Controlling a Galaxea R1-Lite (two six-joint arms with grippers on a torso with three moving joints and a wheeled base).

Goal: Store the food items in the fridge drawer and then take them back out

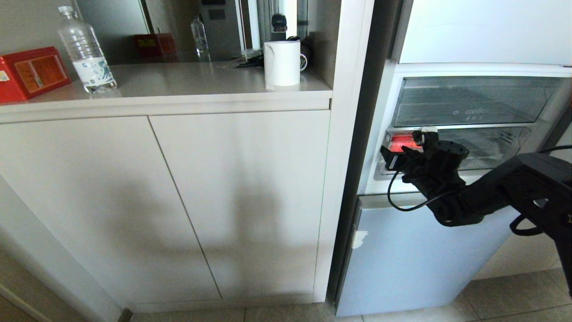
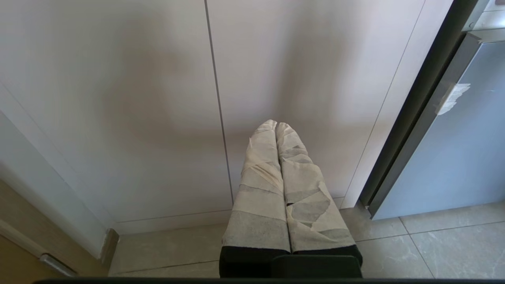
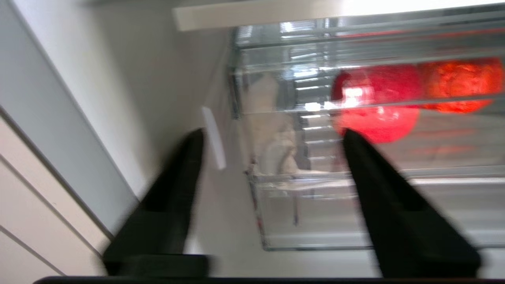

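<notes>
I'm looking at a kitchen corner: pale cabinet doors under a beige counter on my left, and the open fridge on my right. Inside it, the shallow clear fridge drawer holds both food items at its left end, the red piece and the orange-red piece touching side by side behind the clear front wall. My right gripper is up at that end of the drawer, its dark fingers spread partway and holding nothing; the drawer's corner shows in the gap between them, and the red piece sits just past one fingertip. The taller clear drawer sits above. My left gripper hangs low in front of the cabinet doors, over the tiled floor, its taped fingers pressed together and empty. On the counter stand a water bottle, a red box and a white mug.
</notes>
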